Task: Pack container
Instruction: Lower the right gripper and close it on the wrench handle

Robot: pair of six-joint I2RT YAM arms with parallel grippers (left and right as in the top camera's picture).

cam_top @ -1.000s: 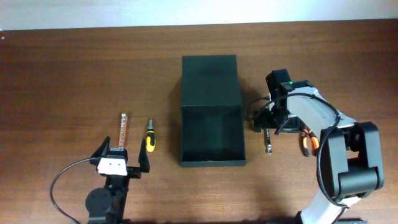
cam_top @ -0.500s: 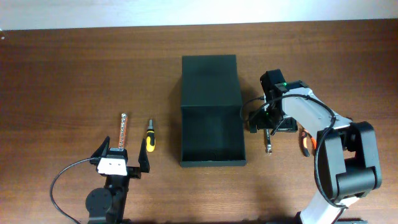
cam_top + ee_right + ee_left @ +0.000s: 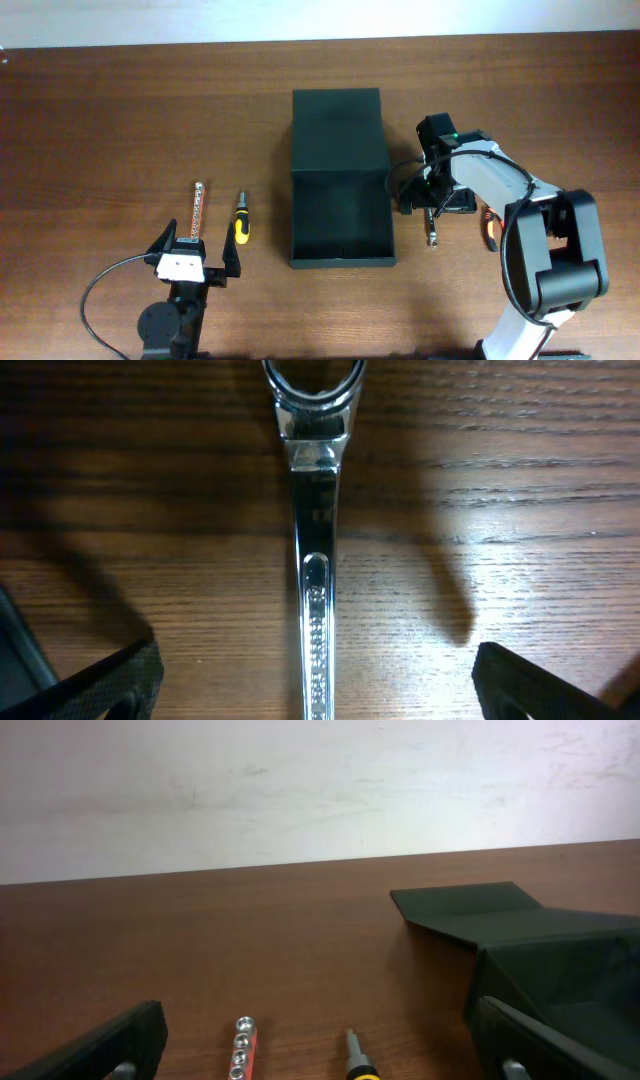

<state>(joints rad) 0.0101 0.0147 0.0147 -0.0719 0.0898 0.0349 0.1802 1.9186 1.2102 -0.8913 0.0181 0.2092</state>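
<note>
The container (image 3: pixel 340 215) was seen at the middle of the table (image 3: pixel 120 120), open at the top, with its flap lid laid flat toward 12 o'clock. In the left wrist view the container (image 3: pixel 560 955) was placed at 3 o'clock, its lid stretched out flat.

The right gripper (image 3: pixel 428 198) was held just beside the container's 3 o'clock wall, pointed down over a chrome wrench (image 3: pixel 432 232). In the right wrist view its fingers (image 3: pixel 100 685) were spread wide to either side of the wrench (image 3: pixel 315 560), which lay flat on the wood, untouched, its ring end toward 12 o'clock. Nothing was grasped. Orange-handled pliers (image 3: pixel 492 232) were partly hidden under the arm at 3 o'clock from the wrench.

The left gripper (image 3: pixel 198 252) was parked at 8 o'clock from the container, well apart from it, its fingers released and empty. At 12 o'clock from it, a red-and-silver socket rail (image 3: pixel 197 208) and a yellow-and-black screwdriver (image 3: pixel 241 222) were laid side by side, apart from each other.
</note>
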